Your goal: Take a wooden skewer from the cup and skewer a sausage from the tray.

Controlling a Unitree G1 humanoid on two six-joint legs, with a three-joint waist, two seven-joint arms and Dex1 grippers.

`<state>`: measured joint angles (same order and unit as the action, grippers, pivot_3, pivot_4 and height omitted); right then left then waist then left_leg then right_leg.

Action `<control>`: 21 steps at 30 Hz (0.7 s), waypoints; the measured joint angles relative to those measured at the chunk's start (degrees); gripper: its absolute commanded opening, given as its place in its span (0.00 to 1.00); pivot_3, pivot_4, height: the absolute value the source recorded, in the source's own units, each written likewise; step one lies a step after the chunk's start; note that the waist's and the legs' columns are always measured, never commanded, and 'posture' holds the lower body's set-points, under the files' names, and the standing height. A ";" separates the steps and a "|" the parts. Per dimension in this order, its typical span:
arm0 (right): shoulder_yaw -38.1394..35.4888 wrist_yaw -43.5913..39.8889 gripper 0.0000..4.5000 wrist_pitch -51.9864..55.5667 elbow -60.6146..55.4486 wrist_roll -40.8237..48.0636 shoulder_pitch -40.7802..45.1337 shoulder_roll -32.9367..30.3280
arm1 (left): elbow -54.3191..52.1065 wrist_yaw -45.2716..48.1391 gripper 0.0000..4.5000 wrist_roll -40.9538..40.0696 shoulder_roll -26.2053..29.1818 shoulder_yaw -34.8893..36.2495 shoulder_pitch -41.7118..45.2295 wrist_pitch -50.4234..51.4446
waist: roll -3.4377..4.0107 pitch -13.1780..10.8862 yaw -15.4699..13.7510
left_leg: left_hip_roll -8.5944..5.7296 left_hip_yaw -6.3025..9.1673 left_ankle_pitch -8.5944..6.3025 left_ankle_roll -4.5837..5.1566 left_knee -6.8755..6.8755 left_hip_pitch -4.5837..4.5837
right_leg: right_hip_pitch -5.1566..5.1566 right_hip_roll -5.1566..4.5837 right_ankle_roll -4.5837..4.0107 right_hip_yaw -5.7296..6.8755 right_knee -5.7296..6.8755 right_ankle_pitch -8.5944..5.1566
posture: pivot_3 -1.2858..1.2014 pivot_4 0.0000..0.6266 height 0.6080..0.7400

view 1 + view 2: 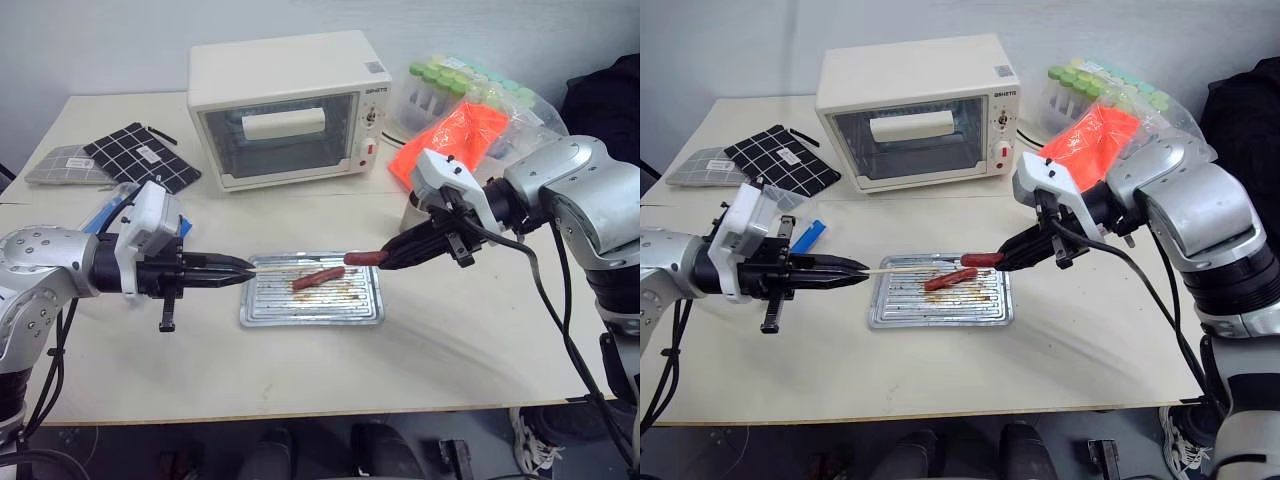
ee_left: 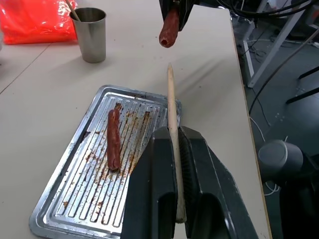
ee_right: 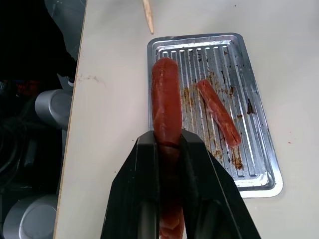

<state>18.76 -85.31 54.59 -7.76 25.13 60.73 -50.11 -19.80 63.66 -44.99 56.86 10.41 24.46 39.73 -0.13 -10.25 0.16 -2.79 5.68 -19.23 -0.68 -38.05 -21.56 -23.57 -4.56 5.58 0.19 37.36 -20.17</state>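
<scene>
The left gripper (image 1: 245, 266) is clenched on the wooden skewer (image 1: 912, 267), which sticks out level above the tray's (image 1: 312, 313) left rim, its tip pointing at the sausage (image 1: 364, 258) with a gap between them. The right gripper (image 1: 382, 260) grasps that sausage in the air over the tray's right rim; another sausage (image 1: 318, 278) lies on the ribbed floor. The cup (image 2: 91, 34) stands beyond the tray's far end, apart from it, and bare table (image 1: 450, 340) lies open along the front edge.
</scene>
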 measured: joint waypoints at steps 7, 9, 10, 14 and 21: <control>-0.99 1.39 0.12 2.25 -1.36 2.42 1.32 0.23 | 0.79 0.53 0.00 1.61 -0.65 -1.82 2.36 -1.18 | 0.00 0.00 0.05 | -0.01 0.00 0.00 0.00 -0.01 0.00 | -0.02 0.00 0.00 -0.01 0.06 0.00 | 0.52 0.24 1.00; -1.20 1.88 0.12 3.00 -1.73 3.16 1.57 0.34 | 1.49 0.91 0.00 2.22 -0.75 -2.47 2.66 -1.38 | 0.00 0.00 0.04 | -0.01 0.00 0.00 0.00 -0.01 0.00 | -0.02 0.00 0.00 -0.01 0.07 0.00 | 0.52 0.24 1.00; -1.20 2.16 0.12 3.16 -1.73 3.36 1.65 0.53 | 2.01 1.07 0.00 2.44 -0.75 -2.67 2.96 -1.42 | 0.00 0.00 0.05 | -0.01 0.00 0.00 0.00 -0.02 0.00 | -0.03 0.00 0.00 -0.01 0.07 0.00 | 0.52 0.24 1.00; -1.20 2.98 0.12 3.90 -1.72 4.21 1.70 0.74 | 2.55 1.97 0.00 2.93 -0.75 -2.73 3.54 -1.80 | 0.00 0.00 0.05 | -0.01 0.00 0.00 0.00 -0.01 0.00 | -0.03 0.00 0.00 -0.01 0.08 0.00 | 0.52 0.24 1.00; -1.19 3.94 0.12 3.91 -1.75 4.67 1.68 0.78 | 2.52 2.17 0.00 3.20 -0.75 -2.73 4.14 -1.75 | 0.00 0.00 0.04 | -0.01 0.00 0.00 0.00 -0.02 0.00 | -0.03 0.00 0.00 -0.01 0.10 0.00 | 0.52 0.24 1.00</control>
<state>17.56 -81.38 58.50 -9.50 29.80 62.41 -49.33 -17.27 65.84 -41.79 56.10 7.68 28.60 37.98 -0.13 -10.25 0.20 -2.81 5.67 -19.23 -0.67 -38.06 -21.56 -23.60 -4.56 5.58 0.18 37.46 -20.17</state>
